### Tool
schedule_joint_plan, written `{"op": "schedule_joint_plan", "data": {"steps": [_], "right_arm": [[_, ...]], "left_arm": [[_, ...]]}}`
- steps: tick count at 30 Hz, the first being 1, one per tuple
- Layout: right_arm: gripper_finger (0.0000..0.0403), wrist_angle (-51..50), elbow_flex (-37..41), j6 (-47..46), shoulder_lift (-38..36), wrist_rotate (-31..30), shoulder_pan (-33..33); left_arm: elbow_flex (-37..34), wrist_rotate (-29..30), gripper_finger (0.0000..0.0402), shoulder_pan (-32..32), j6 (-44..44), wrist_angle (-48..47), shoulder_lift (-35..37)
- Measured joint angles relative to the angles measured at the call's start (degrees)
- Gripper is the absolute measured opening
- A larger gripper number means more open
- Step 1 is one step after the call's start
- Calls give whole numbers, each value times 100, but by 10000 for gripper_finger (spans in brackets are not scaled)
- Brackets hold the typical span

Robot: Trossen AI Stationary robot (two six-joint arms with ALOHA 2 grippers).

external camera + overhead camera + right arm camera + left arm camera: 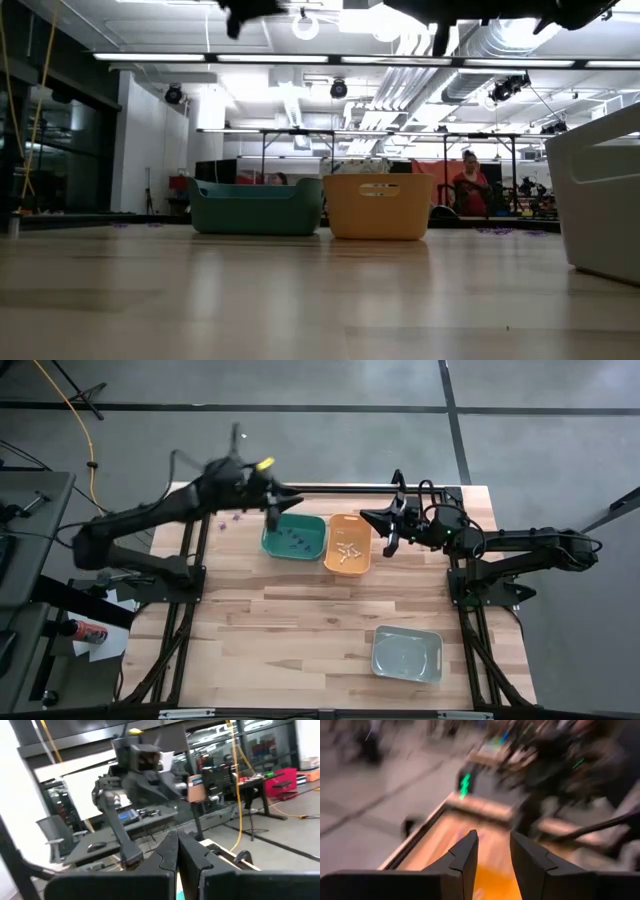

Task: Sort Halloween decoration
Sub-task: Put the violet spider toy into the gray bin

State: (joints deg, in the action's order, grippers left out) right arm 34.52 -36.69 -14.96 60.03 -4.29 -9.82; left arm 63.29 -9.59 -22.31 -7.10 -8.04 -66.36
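**Q:** Why does the left pincer hang over the green bin?

**A:** Its fingers stand parted with nothing between them. That suggests a drop spot for purple trinkets, which lie inside the bin.

**Q:** And the cream trinkets?

**A:** They lie apart in the orange bin, at three o'clock of the green. More purple pieces remain loose on the tabletop at nine o'clock. The right pincer waits, closed and empty.

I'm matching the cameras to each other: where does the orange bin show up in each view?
High view: orange bin, centre, far side of the table.
Low view: centre.
Left wrist view: blurred, bottom centre, between the fingers.
Right wrist view: not in it.
Shared landmark: the green bin beside it.
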Motion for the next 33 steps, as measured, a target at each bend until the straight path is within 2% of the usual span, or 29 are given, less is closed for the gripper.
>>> {"op": "schedule_joint_plan", "data": {"steps": [5,7,12,15,24,27,30,33], "right_arm": [[0,20,0,92,1,452,0],[0,22,0,201,0,527,1],[0,26,0,222,0,492,0],[0,41,0,348,0,348,0],[0,46,0,189,1,82,0],[0,36,-4,-451,2,-191,2],[6,-575,-290,-1317,2,-904,0],[26,-2131,-970,-1352,46,-1297,-4]], "left_arm": [[-1496,-74,99,675,-332,1766,1051],[-2057,96,99,912,-505,2339,1303],[-2929,670,99,1243,-773,3031,1545],[-3057,893,99,1272,-786,3059,1545],[-3058,1045,99,1255,-736,3336,1538],[-3058,1057,99,1255,-773,3365,1538],[-3058,1055,99,1255,-780,3360,1538],[-3058,1055,99,1255,-780,3360,1538]]}}
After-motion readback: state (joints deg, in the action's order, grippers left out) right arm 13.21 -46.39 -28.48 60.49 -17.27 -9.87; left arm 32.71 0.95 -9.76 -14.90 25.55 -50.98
